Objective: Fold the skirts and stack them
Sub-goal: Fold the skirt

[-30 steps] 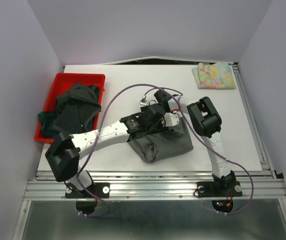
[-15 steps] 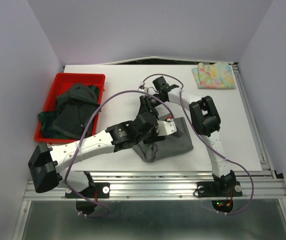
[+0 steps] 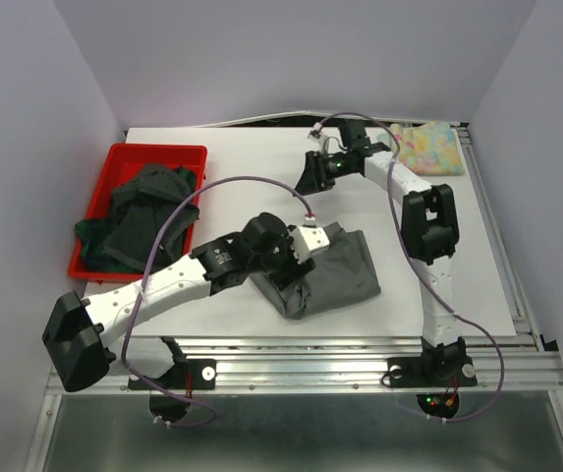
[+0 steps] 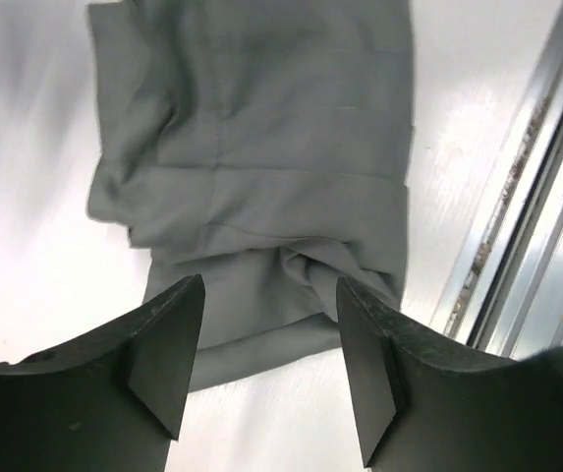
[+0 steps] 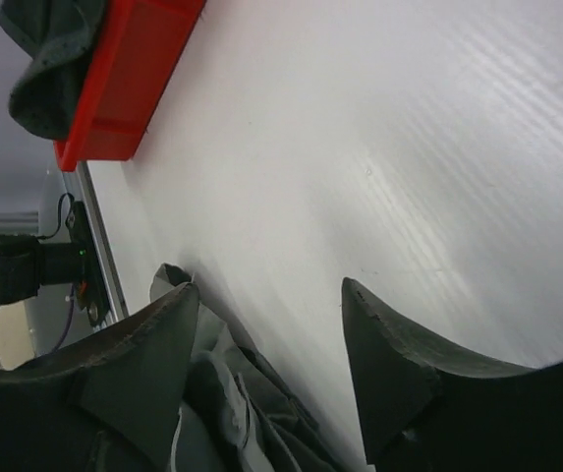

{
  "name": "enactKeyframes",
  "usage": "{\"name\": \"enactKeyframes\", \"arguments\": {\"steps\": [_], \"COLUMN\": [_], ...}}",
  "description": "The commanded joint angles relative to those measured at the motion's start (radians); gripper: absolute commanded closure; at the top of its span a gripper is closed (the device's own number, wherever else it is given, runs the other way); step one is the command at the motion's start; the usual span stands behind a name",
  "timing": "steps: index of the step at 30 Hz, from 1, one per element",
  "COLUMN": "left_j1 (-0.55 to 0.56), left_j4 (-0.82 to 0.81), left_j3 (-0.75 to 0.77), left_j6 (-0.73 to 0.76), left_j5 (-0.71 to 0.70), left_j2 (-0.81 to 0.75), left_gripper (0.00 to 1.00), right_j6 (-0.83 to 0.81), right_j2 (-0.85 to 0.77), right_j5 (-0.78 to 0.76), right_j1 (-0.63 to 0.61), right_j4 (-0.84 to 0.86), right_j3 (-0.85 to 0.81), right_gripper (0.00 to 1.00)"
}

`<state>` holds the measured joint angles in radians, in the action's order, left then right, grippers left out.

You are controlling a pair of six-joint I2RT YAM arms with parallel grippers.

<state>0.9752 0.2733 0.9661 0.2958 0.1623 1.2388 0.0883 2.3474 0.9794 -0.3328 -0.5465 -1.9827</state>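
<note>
A grey skirt [image 3: 335,277] lies folded and a bit rumpled on the white table near the front edge. In the left wrist view the grey skirt [image 4: 261,167] lies just beyond my open left gripper [image 4: 269,379], which holds nothing. From above, my left gripper [image 3: 291,278] hovers at the skirt's left edge. My right gripper [image 3: 307,181] is open and empty, raised over the far middle of the table; its view [image 5: 269,379] shows bare table and a corner of the grey skirt [image 5: 227,398]. A pastel floral skirt [image 3: 422,147] lies folded at the far right corner.
A red bin [image 3: 114,157] at the left holds several dark grey and dark green skirts [image 3: 143,211]; the bin [image 5: 134,84] also shows in the right wrist view. A metal rail [image 3: 310,344] runs along the table's front edge, close to the grey skirt.
My right gripper has left the grey skirt and swung up to the far middle of the table. My left gripper has drawn back to the skirt's left edge, open.
</note>
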Motion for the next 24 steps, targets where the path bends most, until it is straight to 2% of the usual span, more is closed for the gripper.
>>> {"name": "enactKeyframes", "arguments": {"steps": [1,3,5,6,9,11,15,19,24], "left_j1": [-0.105,-0.144,-0.185,-0.200,-0.259,-0.289,-0.313,-0.363,-0.447], "left_j4": [-0.109,-0.173,-0.245,-0.265,-0.324,-0.347,-0.397,-0.413,-0.390], "left_j3": [-0.010,-0.017,-0.029,-0.033,-0.021,0.008,0.023,0.059,0.089], "left_j6": [-0.196,-0.285,-0.378,-0.404,-0.495,-0.547,-0.602,-0.647,-0.641], "left_j5": [0.273,0.368,0.431,0.481,0.572,0.635,0.661,0.649,0.635], "left_j2": [-0.029,0.002,0.025,0.057,0.131,0.232,0.351,0.479,0.612], "left_gripper": [0.45,0.57,0.64,0.65,0.66,0.67,0.67,0.68,0.67], "right_j6": [-0.001,-0.015,-0.024,-0.030,0.003,0.039,0.085,0.087,0.076], "right_j2": [-0.243,-0.334,-0.400,-0.433,-0.540,-0.597,-0.655,-0.619,-0.501], "right_j5": [0.004,0.021,0.034,0.039,0.085,0.138,0.174,0.205,0.144], "right_j1": [0.115,0.153,0.167,0.167,0.167,0.167,0.167,0.167,0.167], "right_j4": [0.036,0.036,0.036,0.034,0.037,0.051,0.109,0.148,0.201], "right_j3": [0.057,0.158,0.234,0.311,0.422,0.560,0.686,0.797,0.845], "right_gripper": [0.41,0.48,0.53,0.56,0.59,0.60,0.59,0.60,0.61]}}
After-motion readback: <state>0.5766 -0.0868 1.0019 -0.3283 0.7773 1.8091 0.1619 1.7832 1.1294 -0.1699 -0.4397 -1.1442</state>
